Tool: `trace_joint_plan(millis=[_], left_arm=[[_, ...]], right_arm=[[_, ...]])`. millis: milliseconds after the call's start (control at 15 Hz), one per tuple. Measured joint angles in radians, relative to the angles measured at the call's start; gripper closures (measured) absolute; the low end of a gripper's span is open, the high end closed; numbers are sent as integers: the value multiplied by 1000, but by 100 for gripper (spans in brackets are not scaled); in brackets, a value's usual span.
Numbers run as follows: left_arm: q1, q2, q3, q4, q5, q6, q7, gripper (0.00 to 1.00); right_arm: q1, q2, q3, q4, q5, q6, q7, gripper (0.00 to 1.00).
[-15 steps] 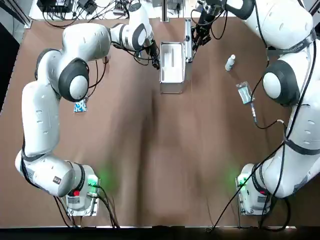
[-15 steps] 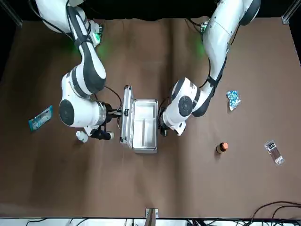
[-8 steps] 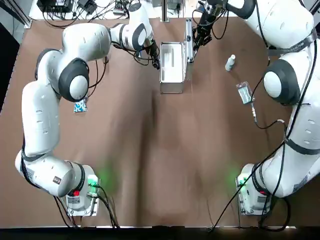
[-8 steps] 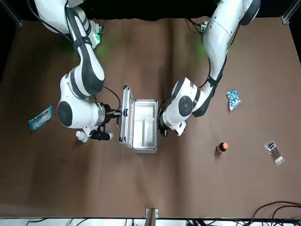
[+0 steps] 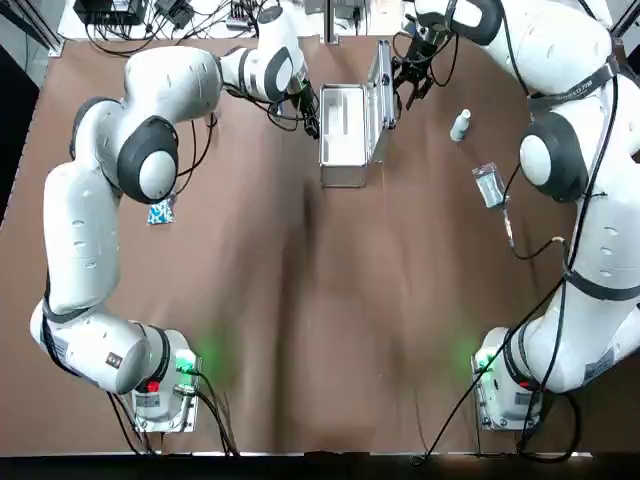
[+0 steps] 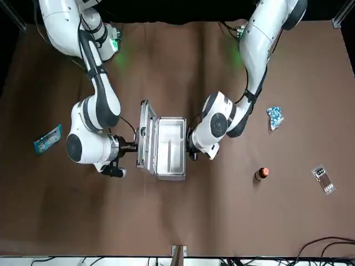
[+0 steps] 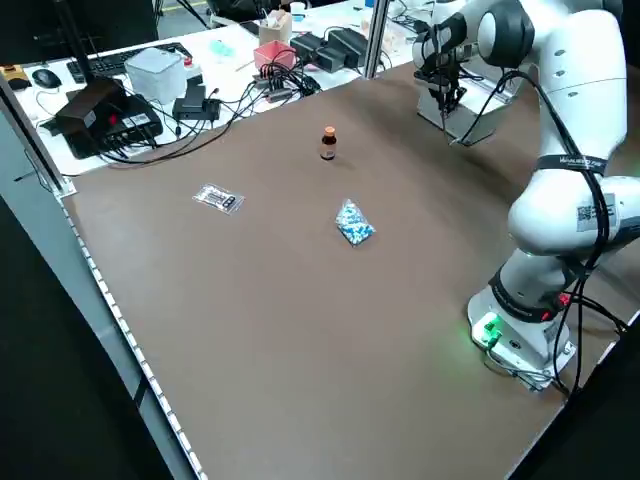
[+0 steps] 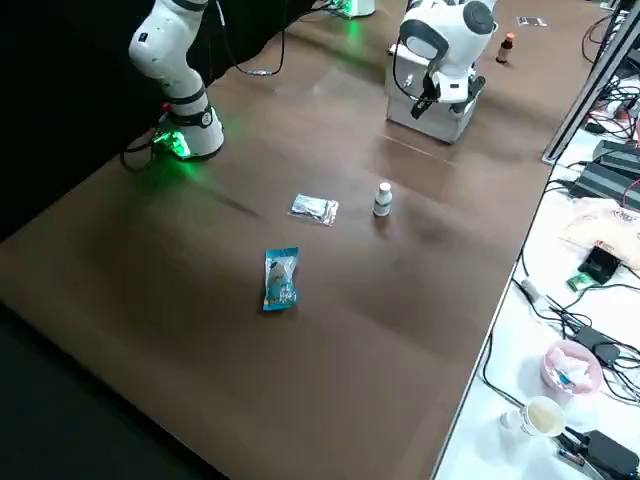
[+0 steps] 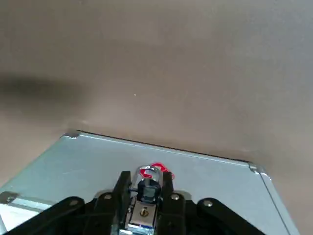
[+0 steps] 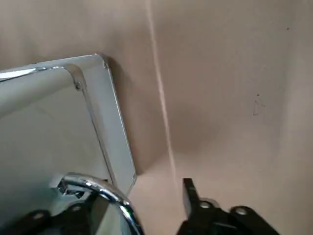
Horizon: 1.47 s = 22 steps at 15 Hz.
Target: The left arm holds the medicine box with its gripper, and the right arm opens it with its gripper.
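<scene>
A silver metal medicine box point(image 5: 343, 140) stands open on the brown table point(image 5: 300, 300), its lid point(image 5: 380, 85) raised. The left gripper point(image 5: 312, 122) sits against the box's left wall, fingers clamped on its clasp. The right gripper point(image 5: 405, 88) is just right of the lid, fingers spread, with the lid's chrome handle point(image 10: 95, 193) between them.

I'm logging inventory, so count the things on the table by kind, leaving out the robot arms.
medicine box: 1
bottles: 2, the white bottle and the brown bottle
packets: 4, the blue pill pack, the teal sachet, the clear packet and the dark-printed packet
Total: 7
</scene>
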Motion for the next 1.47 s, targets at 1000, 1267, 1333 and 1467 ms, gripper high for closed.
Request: trace_joint_plan(millis=[1000,1267,1333,1467], left_arm=[[-8,1,-2,-2,27,-2,2,43],[-4,-1,-2,4,30,-5,26,6],[1,-6,-1,9,36,-19,45,0],[38,-48,0,29,46,-103,174,0]], right_arm=[[-315,-12,-9,112,57,-411,-424,9],[-438,-61,-13,159,-39,-467,-529,1],[-455,-84,-13,165,-88,-472,-546,1],[-461,-177,-11,172,-226,-476,-554,1]])
